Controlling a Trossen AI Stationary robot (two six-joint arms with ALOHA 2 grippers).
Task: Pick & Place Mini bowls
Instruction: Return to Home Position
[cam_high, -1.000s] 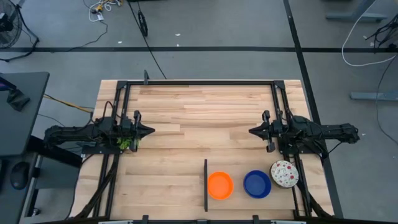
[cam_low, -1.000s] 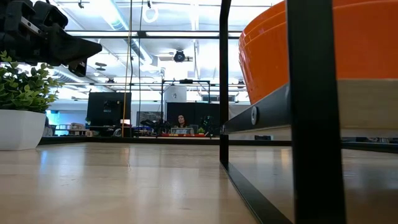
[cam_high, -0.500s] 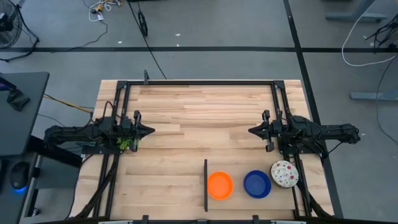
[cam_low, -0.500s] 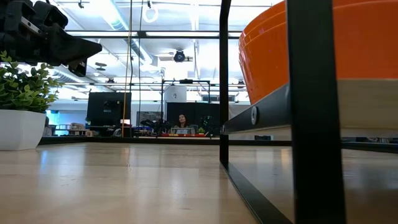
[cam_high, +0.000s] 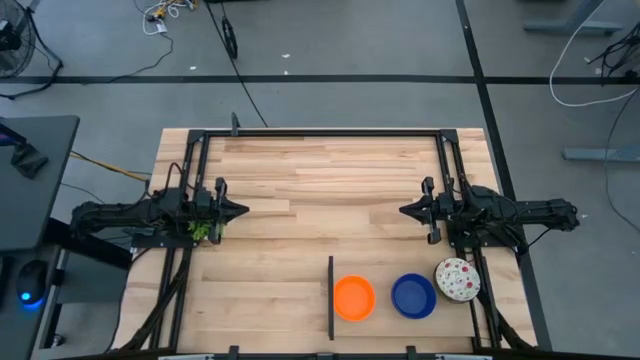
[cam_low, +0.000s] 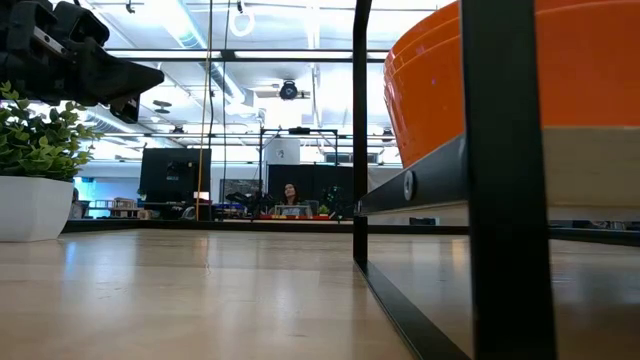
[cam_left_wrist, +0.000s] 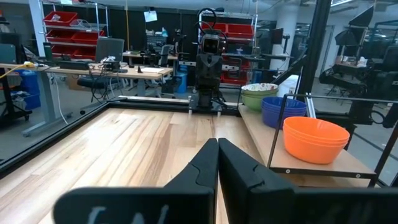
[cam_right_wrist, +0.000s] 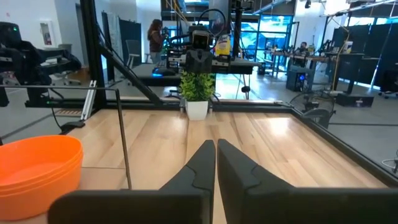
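Three stacks of mini bowls sit in a row near the table's near edge, on a low shelf: orange (cam_high: 354, 298), blue (cam_high: 413, 296), and white with red speckles (cam_high: 457, 279). The left wrist view shows the orange (cam_left_wrist: 314, 138), blue (cam_left_wrist: 287, 111) and speckled (cam_left_wrist: 260, 94) stacks. The right wrist view shows only the orange stack (cam_right_wrist: 37, 167). My left gripper (cam_high: 241, 210) hovers shut at the table's left side. My right gripper (cam_high: 404, 211) hovers shut at the right side, beyond the bowls. The fingertips point at each other across the table.
A small potted plant (cam_high: 204, 230) stands under my left arm and shows in the right wrist view (cam_right_wrist: 198, 90). A black frame post (cam_high: 331, 297) stands just left of the orange bowls. Bare wood lies between the grippers. People are in the room beyond (cam_low: 291, 193).
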